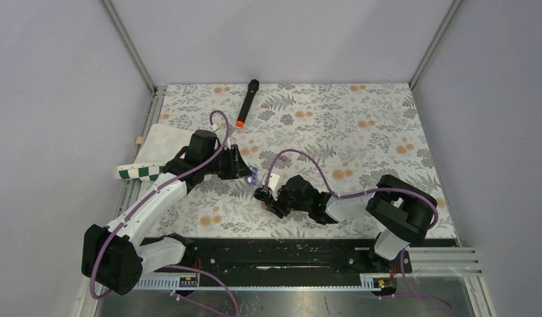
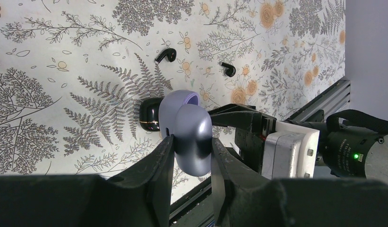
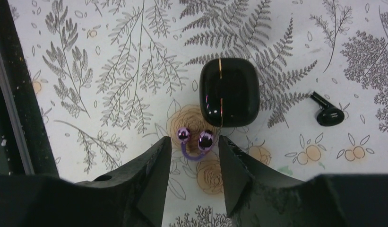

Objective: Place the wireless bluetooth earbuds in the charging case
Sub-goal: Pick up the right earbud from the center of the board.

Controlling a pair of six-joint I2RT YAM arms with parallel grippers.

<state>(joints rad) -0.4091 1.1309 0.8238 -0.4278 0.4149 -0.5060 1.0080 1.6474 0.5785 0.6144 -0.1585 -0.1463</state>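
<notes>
On table, nothing stowed: both earbuds (image 2: 166,55) loose at twelve and two o'clock of closed charging case (image 2: 151,115); left gripper (image 2: 192,142) clamps purple case (image 2: 189,127), right gripper (image 3: 194,142) part-open, straddling purple piece (image 3: 205,140).

charging case (image 2: 150,115) part-hid by purple case (image 2: 191,135)

The light was bright and even, and the shadows on the table (image 1: 387,125) were soft and short. I saw thin glare lines on the black case (image 3: 229,92) and a sheen on the lavender case (image 2: 192,132). My own fingers (image 3: 140,189) looked dark and slightly blurred.
</notes>
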